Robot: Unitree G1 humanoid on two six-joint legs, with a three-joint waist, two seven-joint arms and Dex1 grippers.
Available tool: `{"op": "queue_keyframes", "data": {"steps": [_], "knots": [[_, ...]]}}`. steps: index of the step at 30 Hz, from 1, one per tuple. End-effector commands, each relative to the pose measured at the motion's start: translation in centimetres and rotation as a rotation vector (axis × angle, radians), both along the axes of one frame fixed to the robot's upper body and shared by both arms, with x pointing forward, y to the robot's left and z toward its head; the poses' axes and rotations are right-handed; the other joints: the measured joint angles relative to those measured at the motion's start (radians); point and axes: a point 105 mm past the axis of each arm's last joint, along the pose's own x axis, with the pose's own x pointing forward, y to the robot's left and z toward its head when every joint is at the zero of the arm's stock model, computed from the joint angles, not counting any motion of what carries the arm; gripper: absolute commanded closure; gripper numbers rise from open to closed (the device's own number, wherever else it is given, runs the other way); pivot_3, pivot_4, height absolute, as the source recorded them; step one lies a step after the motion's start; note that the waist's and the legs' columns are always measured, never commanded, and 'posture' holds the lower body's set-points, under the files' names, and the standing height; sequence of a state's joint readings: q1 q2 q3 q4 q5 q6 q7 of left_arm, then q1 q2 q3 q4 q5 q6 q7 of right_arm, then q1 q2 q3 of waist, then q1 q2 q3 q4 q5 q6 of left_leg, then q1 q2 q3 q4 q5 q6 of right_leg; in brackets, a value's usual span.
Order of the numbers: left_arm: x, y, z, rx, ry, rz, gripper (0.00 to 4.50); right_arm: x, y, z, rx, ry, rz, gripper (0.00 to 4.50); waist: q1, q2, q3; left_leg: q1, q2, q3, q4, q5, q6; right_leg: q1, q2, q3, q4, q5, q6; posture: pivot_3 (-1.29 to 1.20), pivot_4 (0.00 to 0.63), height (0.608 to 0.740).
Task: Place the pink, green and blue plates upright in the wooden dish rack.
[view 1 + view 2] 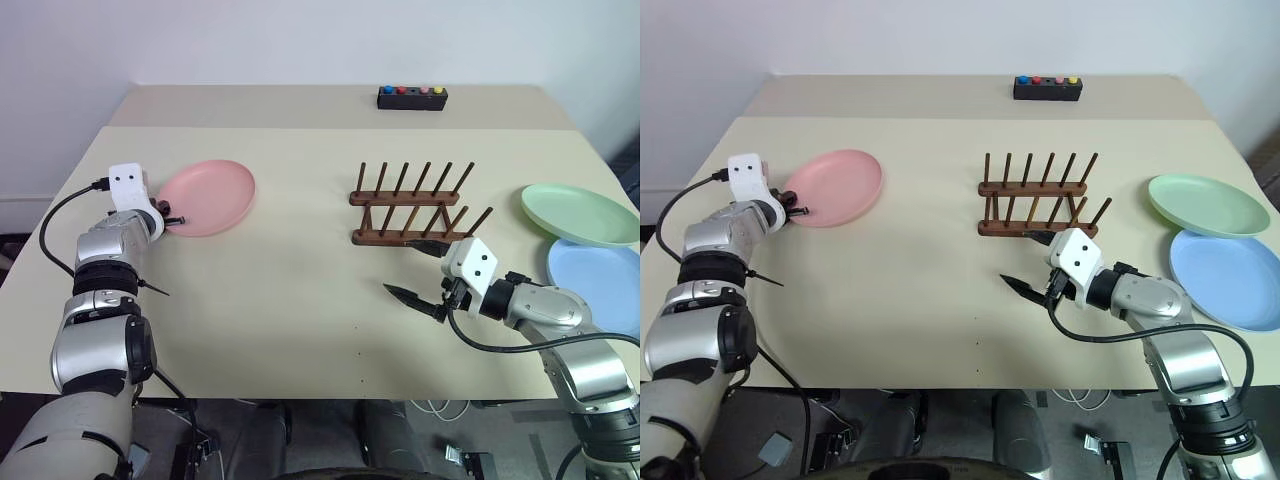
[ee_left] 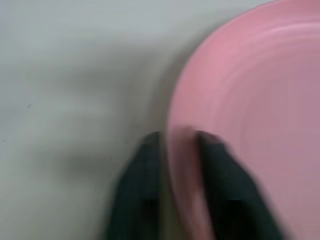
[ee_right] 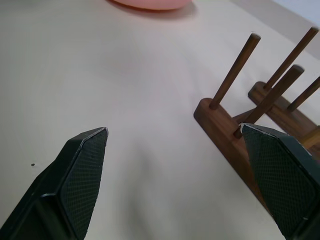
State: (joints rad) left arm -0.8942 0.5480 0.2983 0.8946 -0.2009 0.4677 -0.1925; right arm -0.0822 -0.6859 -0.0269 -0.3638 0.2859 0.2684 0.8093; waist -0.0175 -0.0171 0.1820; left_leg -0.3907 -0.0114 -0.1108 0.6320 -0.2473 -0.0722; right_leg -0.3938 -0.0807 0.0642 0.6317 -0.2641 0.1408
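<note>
The pink plate (image 1: 209, 196) lies on the table's left side. My left gripper (image 1: 172, 218) is shut on its near left rim; in the left wrist view one black finger (image 2: 141, 175) sits outside the rim of the pink plate (image 2: 250, 110) and the other on its inner side. The wooden dish rack (image 1: 410, 205) stands empty at mid table. My right gripper (image 1: 420, 275) hovers open just in front of the rack's near rail (image 3: 235, 142), nothing between its fingers. The green plate (image 1: 578, 214) and blue plate (image 1: 595, 282) lie flat at the right edge, green partly over blue.
A small black box with coloured buttons (image 1: 411, 97) sits at the back of the table. Bare tabletop (image 1: 280, 300) stretches between the pink plate and the rack. The table's front edge runs just below both arms.
</note>
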Motion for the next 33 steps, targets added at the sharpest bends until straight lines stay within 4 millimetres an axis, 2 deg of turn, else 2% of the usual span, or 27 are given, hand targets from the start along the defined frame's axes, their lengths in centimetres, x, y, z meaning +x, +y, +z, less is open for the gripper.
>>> {"op": "queue_keyframes", "data": {"steps": [1, 5, 6, 7, 9, 10, 11, 14, 19, 21, 23, 26, 33], "knots": [[-0.2, 0.1, 1.7, -0.003, -0.073, 0.013, 4.45, 0.1, 0.2, 2.3, -0.013, -0.098, 0.012, 0.12, 0.0, 0.0, 0.0, 0.0, 0.0, 0.0, 0.0, 0.0, 0.0, 0.0, 0.0, 0.0, 0.0, 0.0, 0.0, 0.0, 0.15, 0.734], [-0.4, -0.3, 2.6, -0.001, -0.127, 0.001, 4.45, 0.5, 0.5, 2.6, -0.024, -0.122, 0.019, 0.12, 0.0, 0.0, 0.0, 0.0, 0.0, 0.0, 0.0, 0.0, 0.0, 0.0, 0.0, 0.0, 0.0, 0.0, 0.0, 0.0, 0.15, 0.734], [-0.4, -0.6, 3.4, -0.006, -0.176, -0.012, 4.45, 0.6, 0.6, 2.9, -0.025, -0.133, 0.02, 0.12, 0.0, -0.001, 0.0, 0.0, 0.0, 0.0, 0.0, 0.0, 0.0, 0.0, 0.0, 0.0, 0.0, 0.0, 0.0, 0.0, 0.15, 0.734], [-0.5, -0.9, 4.6, -0.018, -0.25, -0.021, 4.45, 0.8, 0.8, 3.3, -0.029, -0.156, 0.02, 0.12, 0.001, -0.001, 0.0, 0.0, 0.0, 0.0, 0.0, 0.0, 0.0, 0.0, 0.0, 0.0, 0.0, 0.0, 0.0, 0.0, 0.15, 0.734], [-1.2, -1.8, 9.1, -0.019, -0.497, -0.029, 4.45, 1.5, 1.6, 5.1, -0.033, -0.243, 0.027, 0.12, 0.002, -0.002, 0.001, 0.0, 0.0, 0.0, 0.0, 0.0, -0.001, 0.0, -0.001, 0.0, 0.0, 0.0, 0.0, 0.0, 0.15, 0.734], [-1.6, -2.3, 10.5, -0.037, -0.575, -0.034, 4.45, 1.7, 2.0, 5.9, -0.026, -0.278, 0.03, 0.12, 0.003, -0.003, 0.002, -0.001, 0.0, 0.0, 0.0, 0.001, -0.002, -0.001, -0.001, 0.0, 0.0, 0.0, 0.0, 0.0, 0.15, 0.734], [-2.2, -3.0, 12.2, -0.018, -0.664, -0.043, 4.45, 2.0, 2.5, 6.9, -0.022, -0.323, 0.033, 0.12, 0.004, -0.004, 0.002, -0.001, 0.0, 0.0, 0.0, 0.001, -0.003, -0.001, -0.001, 0.0, 0.0, 0.0, -0.001, 0.0, 0.15, 0.734], [-3.3, -5.4, 15.0, 0.042, -0.803, -0.063, 4.45, 2.8, 4.0, 8.7, -0.052, -0.447, 0.047, 0.12, 0.004, -0.004, 0.002, -0.002, 0.0, -0.001, 0.0, 0.002, -0.004, -0.002, -0.001, 0.0, 0.0, 0.001, -0.001, 0.0, 0.15, 0.734], [-4.3, -9.6, 17.4, 0.068, -0.923, -0.124, 4.45, 3.7, 6.0, 10.7, -0.087, -0.609, 0.051, 0.12, 0.005, -0.004, 0.003, -0.002, 0.0, 0.0, -0.001, 0.002, -0.004, -0.002, -0.001, 0.0, -0.001, 0.001, -0.001, 0.0, 0.15, 0.734], [-5.1, -13.0, 18.6, 0.071, -0.98, -0.186, 4.45, 4.4, 7.4, 11.5, -0.179, -0.754, 0.05, 0.12, 0.004, -0.004, 0.003, -0.002, 0.0, 0.0, 0.0, 0.002, -0.004, -0.002, -0.001, 0.0, -0.001, 0.001, -0.001, 0.0, 0.15, 0.734], [-5.8, -14.9, 19.2, 0.059, -1.014, -0.225, 4.45, 4.8, 8.3, 11.9, -0.239, -0.849, 0.052, 0.12, 0.004, -0.004, 0.003, -0.002, 0.0, 0.0, 0.0, 0.002, -0.004, -0.002, -0.001, 0.0, -0.001, 0.001, 0.0, 0.0, 0.15, 0.734], [-6.1, -17.4, 18.8, 0.045, -0.996, -0.305, 4.45, 5.2, 9.4, 11.2, -0.28, -0.891, 0.078, 0.12, 0.003, -0.004, 0.003, -0.002, 0.0, 0.0, -0.001, 0.002, -0.004, -0.002, -0.001, 0.0, -0.001, 0.001, 0.0, 0.0, 0.15, 0.734], [-6.7, -20.2, 17.1, 0.011, -0.945, -0.379, 4.45, 5.6, 10.1, 10.2, -0.328, -0.929, 0.09, 0.12, 0.0, -0.004, 0.003, -0.002, 0.0, 0.0, -0.001, 0.002, -0.004, -0.002, -0.001, 0.0, -0.001, 0.001, 0.0, 0.0, 0.15, 0.734]]}}
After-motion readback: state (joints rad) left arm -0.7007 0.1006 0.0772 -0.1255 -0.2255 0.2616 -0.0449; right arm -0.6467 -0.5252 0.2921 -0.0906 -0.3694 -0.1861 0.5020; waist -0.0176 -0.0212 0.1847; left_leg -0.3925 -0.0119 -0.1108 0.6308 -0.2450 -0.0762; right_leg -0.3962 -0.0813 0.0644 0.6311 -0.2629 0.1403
